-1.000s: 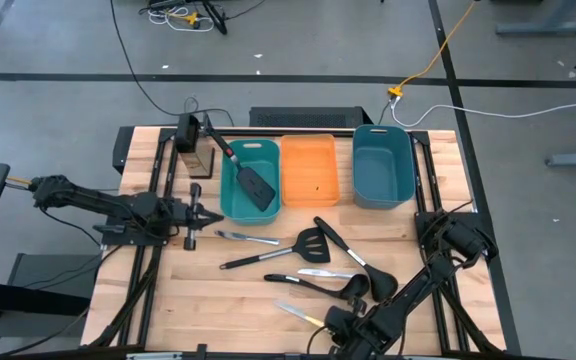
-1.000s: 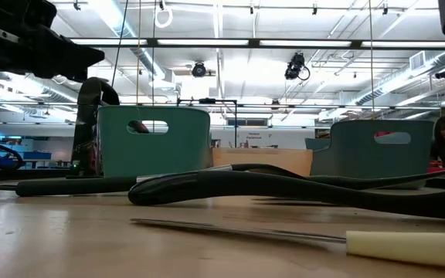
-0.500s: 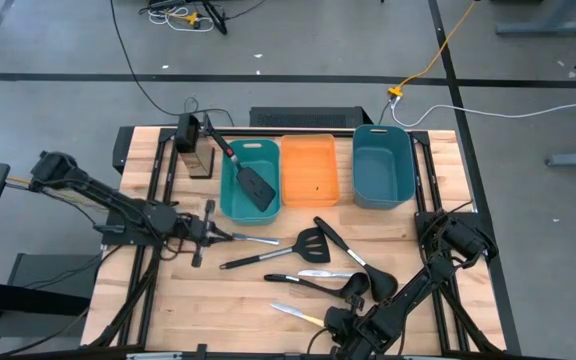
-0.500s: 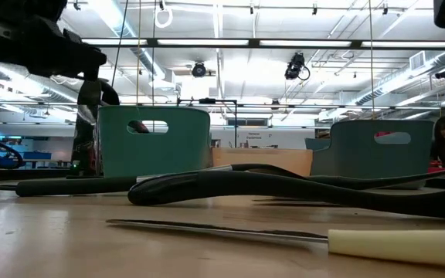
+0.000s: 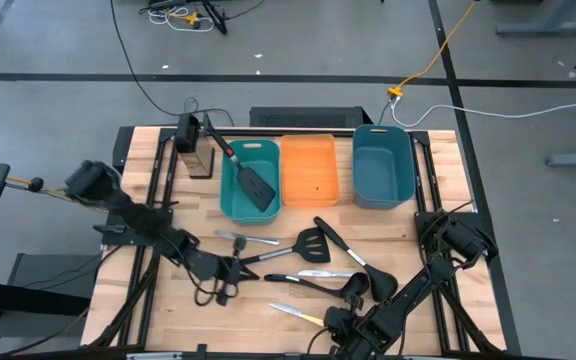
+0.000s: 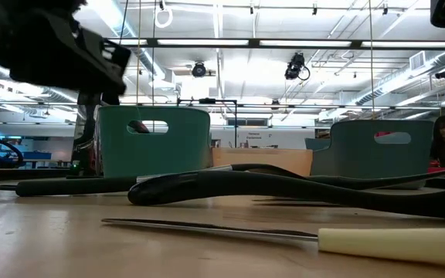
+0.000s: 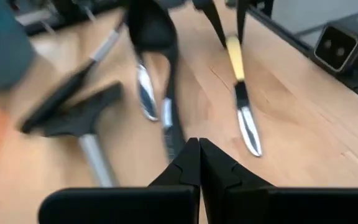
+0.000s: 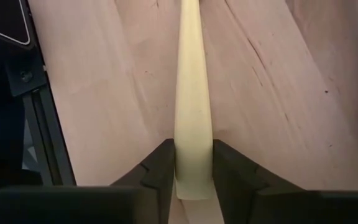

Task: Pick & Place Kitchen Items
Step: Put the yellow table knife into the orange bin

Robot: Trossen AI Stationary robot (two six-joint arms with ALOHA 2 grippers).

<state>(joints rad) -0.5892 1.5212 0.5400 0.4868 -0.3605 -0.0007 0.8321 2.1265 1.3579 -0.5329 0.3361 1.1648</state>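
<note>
Several slim utensils lie on the wooden table: a black spatula, black ladles, small silver knives and a long black utensil. A black spatula with a red-tipped handle leans in the left teal bin. My left gripper is shut and empty, about a hand's width over the table by the long black utensil's near end; its wrist view looks over the utensils. My right gripper, near the table's near edge, is part open around the cream-handled knife. My right gripper has the knife's cream handle at its free end between its two fingers. The fingers come steeply down to the knife from the table's right. The knife lies level and low over the table, with its blade pointing toward the table's left.
Two teal bins and an orange bin between them stand in a row at the table's far side. A dark box stands at the far left. Bare wood lies at the near left.
My left gripper has swung from the table's left side toward the right and near edges, coming down by the utensils in the middle. The cream-handled knife has slid a little toward the table's left edge in my right gripper.
</note>
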